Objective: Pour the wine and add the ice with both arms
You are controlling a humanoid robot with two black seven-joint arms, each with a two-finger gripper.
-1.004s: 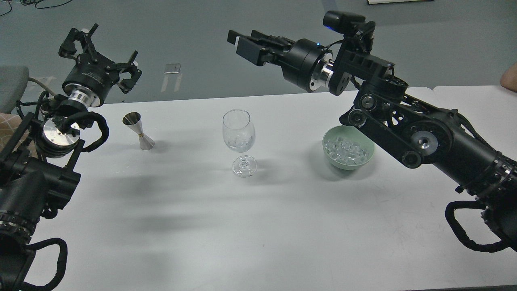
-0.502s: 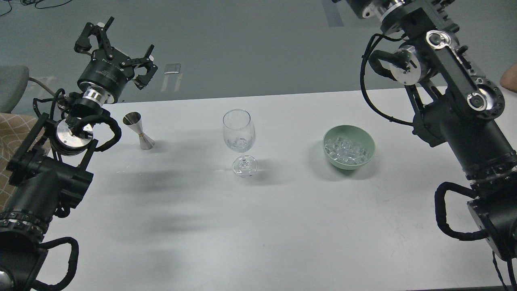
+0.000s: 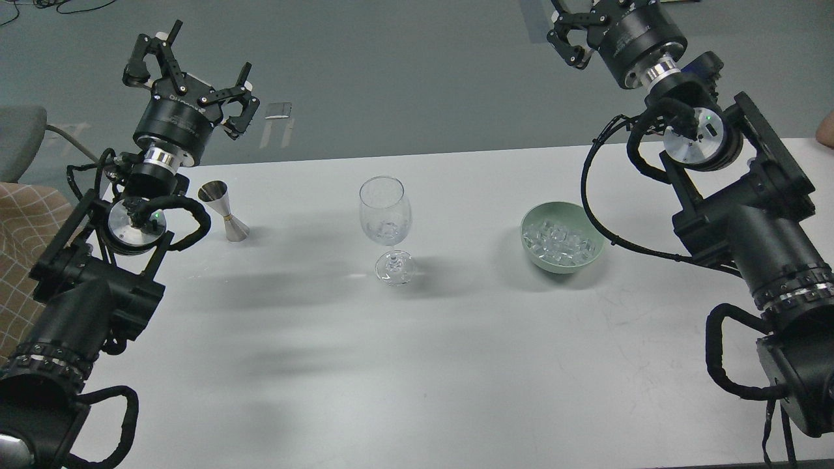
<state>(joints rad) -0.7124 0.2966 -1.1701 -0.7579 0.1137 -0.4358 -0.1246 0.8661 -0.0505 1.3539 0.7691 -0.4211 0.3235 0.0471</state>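
Head view: both arms are raised and drawn back from the wine glass [image 3: 385, 221], which serves as the landmark here.
Table [image 3: 417, 365]: white, it carries the glass at its middle, with nothing being handled on it.
Right arm: a second ago it stretched across above the bowl with its claw open and pointing towards the glass; it has since swung up and away, far to the right of the glass.
Right gripper [image 3: 589, 26]: high at the top edge, partly cut off, but spread wide open; it looks empty.
Left arm: it has shifted only slightly, rising a little behind and left of the glass.
Left gripper [image 3: 189, 75]: fingers spread wide, holding nothing, well left of the glass and above the measuring cup.
Bowl [image 3: 561, 236]: pale green, right of the glass, uncovered now that the arm is gone.
Measuring cup [image 3: 223, 212]: small steel double cone, upright, left of the glass.
Ice [image 3: 559, 242]: heaped in the bowl; a few cubes [image 3: 386, 228] already lie in the glass.
Meaning: the ice step looks done and both arms seem to be retreating to rest.
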